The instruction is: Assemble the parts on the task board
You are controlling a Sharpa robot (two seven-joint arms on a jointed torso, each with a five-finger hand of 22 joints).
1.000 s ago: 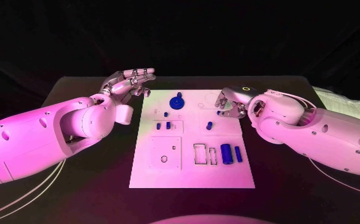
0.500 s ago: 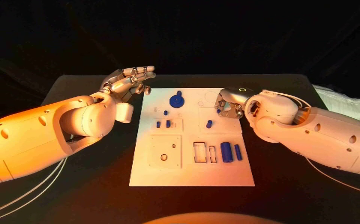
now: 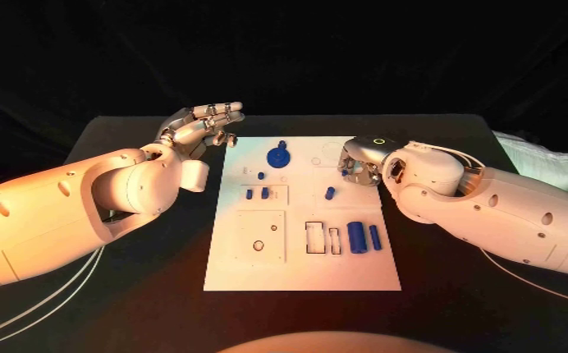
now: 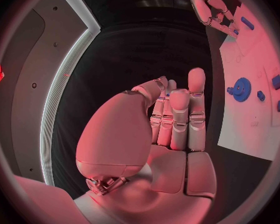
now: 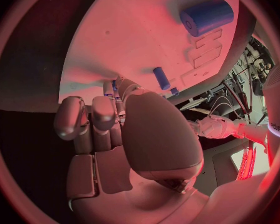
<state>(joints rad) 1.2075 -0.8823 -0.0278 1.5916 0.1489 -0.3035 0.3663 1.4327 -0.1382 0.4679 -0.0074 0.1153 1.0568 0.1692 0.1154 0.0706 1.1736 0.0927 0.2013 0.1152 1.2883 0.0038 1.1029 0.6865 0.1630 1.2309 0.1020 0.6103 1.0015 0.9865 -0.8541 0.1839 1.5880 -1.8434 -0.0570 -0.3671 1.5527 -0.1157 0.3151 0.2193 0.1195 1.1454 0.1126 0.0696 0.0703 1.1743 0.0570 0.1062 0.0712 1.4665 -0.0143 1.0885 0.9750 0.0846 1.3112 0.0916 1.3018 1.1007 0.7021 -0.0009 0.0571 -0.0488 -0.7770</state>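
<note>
The white task board (image 3: 302, 267) lies in the middle of the table. A blue gear (image 3: 278, 158) sits near its far edge, and small blue parts (image 3: 257, 194) stand below it. A thick blue cylinder (image 3: 356, 238) and a slim one (image 3: 375, 236) lie nearer to me. My right hand (image 3: 362, 164) is at the board's right edge, fingers curled down. In the right wrist view its fingertips (image 5: 109, 90) are close to a small blue part (image 5: 114, 85). My left hand (image 3: 208, 126) hovers off the board's far left corner, fingers straight, holding nothing.
A blue peg (image 5: 161, 78) stands just past my right fingertips, with the thick cylinder (image 5: 206, 16) farther on. In the left wrist view the gear (image 4: 241, 89) lies beyond my left hand (image 4: 174, 122). Black table borders the board on every side.
My right hand has edged a little to the left, over the board's right edge. The left hand has stayed where it was.
</note>
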